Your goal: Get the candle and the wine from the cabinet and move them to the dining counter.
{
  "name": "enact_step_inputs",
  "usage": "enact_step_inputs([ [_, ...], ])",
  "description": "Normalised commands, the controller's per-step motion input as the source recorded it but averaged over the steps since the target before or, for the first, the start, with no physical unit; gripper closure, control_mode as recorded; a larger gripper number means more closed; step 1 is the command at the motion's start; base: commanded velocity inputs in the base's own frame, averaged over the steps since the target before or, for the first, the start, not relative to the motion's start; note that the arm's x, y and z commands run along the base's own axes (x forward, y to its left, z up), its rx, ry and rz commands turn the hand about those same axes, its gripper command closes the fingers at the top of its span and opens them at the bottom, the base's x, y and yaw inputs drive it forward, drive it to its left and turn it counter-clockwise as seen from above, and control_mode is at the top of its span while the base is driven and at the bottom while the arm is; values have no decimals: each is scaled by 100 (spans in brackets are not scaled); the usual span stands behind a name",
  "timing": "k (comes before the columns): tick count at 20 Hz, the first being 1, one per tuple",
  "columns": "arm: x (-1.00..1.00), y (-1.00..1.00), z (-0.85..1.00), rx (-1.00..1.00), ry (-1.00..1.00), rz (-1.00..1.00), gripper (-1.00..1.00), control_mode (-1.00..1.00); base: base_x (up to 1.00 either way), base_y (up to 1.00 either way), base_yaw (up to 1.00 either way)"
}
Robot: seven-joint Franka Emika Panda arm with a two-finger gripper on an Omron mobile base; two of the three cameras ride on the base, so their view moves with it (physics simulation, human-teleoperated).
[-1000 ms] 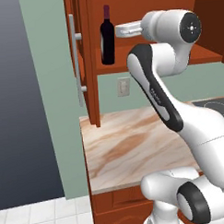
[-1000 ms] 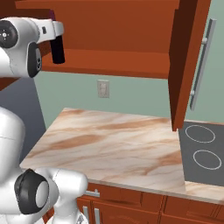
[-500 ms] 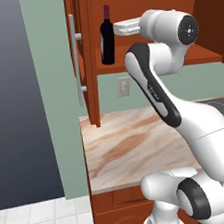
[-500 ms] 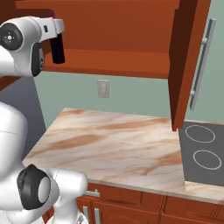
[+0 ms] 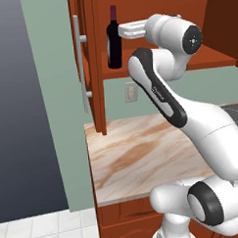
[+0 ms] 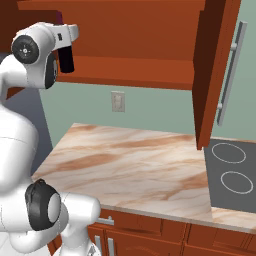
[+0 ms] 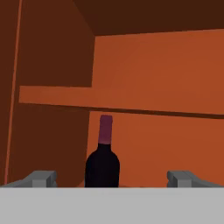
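The wine [image 5: 113, 42] is a dark bottle with a maroon neck, standing upright on the floor of the open cabinet [image 5: 207, 63] at its left end. My gripper [image 5: 123, 30] reaches in level from the right, at the height of the bottle's shoulder and just short of it. In the hand view the wine [image 7: 103, 162] stands ahead and a little left of centre, under the inner shelf [image 7: 131, 106]. My gripper [image 7: 113, 179] is open there, its fingertips [image 7: 43, 178] wide apart with nothing between them. The wine [image 6: 65, 60] appears just below my wrist in the right base view. The candle and the dining counter are out of view.
The cabinet's left door [image 5: 90, 78] stands open with a silver bar handle [image 5: 80, 64]; the right door [image 6: 215, 75] juts out over the wall counter [image 6: 135, 165]. A stovetop [image 6: 230, 170] lies at the right. A wall outlet [image 6: 118, 101] sits below the cabinet.
My gripper has crept a little to the left and up, closer to the wine bottle. The bottle has not moved and the jaws have stayed wide.
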Motion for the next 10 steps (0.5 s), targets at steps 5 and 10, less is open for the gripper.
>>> enact_step_inputs([
  [5, 27, 1, 0, 1, 0, 2, -100, -100, 0, 0, 0],
  [10, 17, 11, 0, 0, 0, 2, -100, -100, 0, 0, 0],
])
